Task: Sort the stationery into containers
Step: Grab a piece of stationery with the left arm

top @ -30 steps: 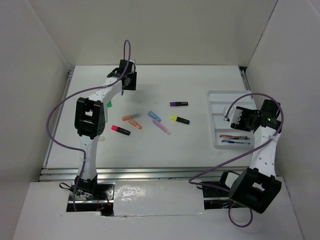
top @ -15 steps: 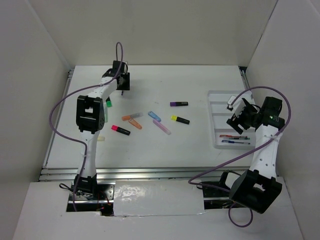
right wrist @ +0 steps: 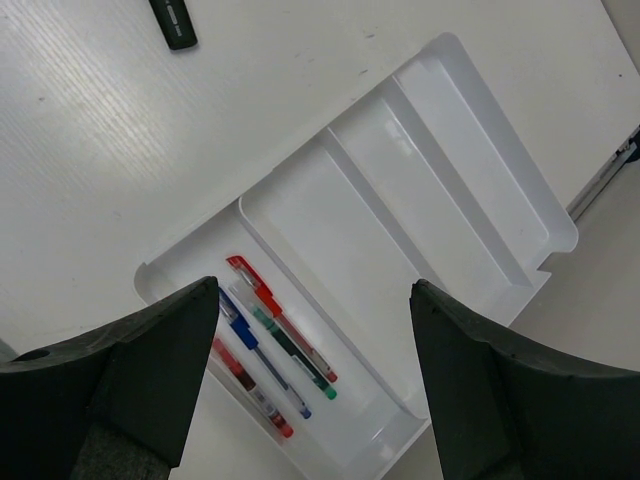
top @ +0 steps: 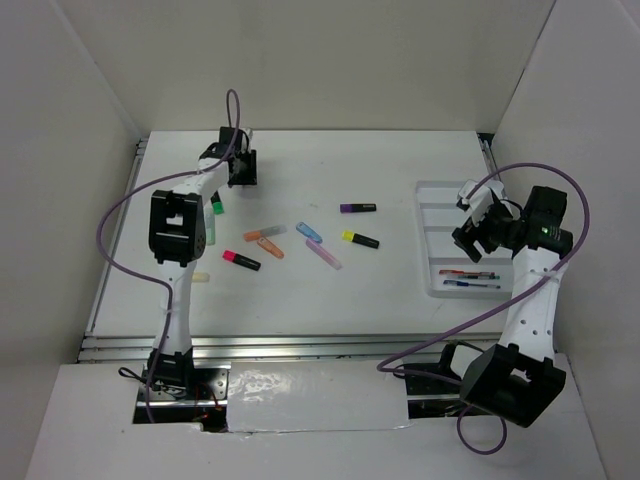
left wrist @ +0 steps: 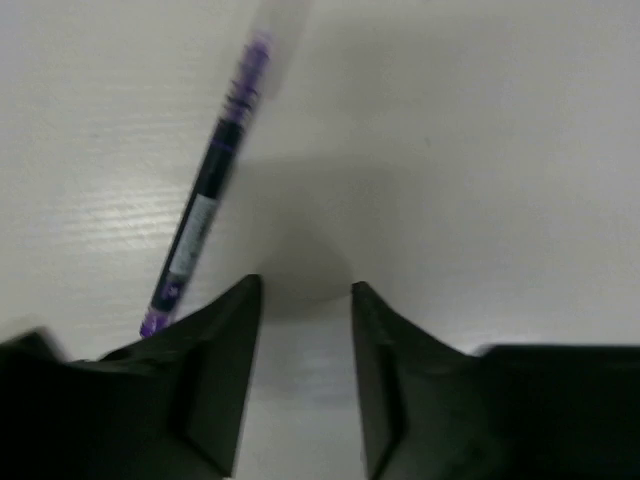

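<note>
The white divided tray lies at the right and also shows in the right wrist view. Several thin pens, red, blue and green, lie in its nearest compartment. My right gripper hangs above the tray, open wide and empty. Highlighters and pastel markers lie mid-table: purple, yellow, blue, lilac, orange, pink. My left gripper is at the far left, slightly open and empty, right of a thin purple pen.
A green-capped marker lies beside the left arm's forearm, and a pale marker lies near that arm's lower link. A dark highlighter shows at the top of the right wrist view. White walls enclose the table on three sides.
My left gripper has moved a little left and down toward the table. My right gripper has risen and swung back over the tray.
</note>
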Available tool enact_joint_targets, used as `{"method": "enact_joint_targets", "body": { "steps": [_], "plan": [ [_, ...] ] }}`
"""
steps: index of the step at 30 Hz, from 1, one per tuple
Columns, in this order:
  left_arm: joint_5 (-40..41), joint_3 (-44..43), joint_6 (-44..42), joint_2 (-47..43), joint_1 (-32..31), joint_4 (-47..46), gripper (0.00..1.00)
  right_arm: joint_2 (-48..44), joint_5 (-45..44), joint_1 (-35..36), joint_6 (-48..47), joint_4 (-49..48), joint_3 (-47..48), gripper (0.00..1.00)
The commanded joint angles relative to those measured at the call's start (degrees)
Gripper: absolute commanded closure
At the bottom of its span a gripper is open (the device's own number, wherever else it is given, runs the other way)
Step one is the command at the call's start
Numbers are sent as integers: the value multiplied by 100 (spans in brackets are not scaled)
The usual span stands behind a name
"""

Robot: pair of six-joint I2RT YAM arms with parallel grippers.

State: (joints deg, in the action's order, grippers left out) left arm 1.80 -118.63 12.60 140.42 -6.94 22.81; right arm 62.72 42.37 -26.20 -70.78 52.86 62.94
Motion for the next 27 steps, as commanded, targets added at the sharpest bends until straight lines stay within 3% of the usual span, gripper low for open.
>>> {"method": "enact_joint_targets", "body": {
  "steps": [1,2,5,8,11,27],
  "plan": [
    [-601,629,-116,-690,-44,-469,47,-23,149,88,144,146,202,17],
    [-654,857,-178,-839,-70,-566,38,-23,140,97,144,154,193,16],
    [-988,798,-521,-1113,-10,-567,27,-40,87,150,100,154,149,17],
    [-1059,219,-680,-912,87,-173,20,-67,78,194,126,137,122,17],
    [-954,-283,-724,-491,201,215,20,-111,61,220,144,137,96,17],
    [-945,-959,-944,380,501,785,28,-172,-53,273,91,128,-62,17]
  ]
}}
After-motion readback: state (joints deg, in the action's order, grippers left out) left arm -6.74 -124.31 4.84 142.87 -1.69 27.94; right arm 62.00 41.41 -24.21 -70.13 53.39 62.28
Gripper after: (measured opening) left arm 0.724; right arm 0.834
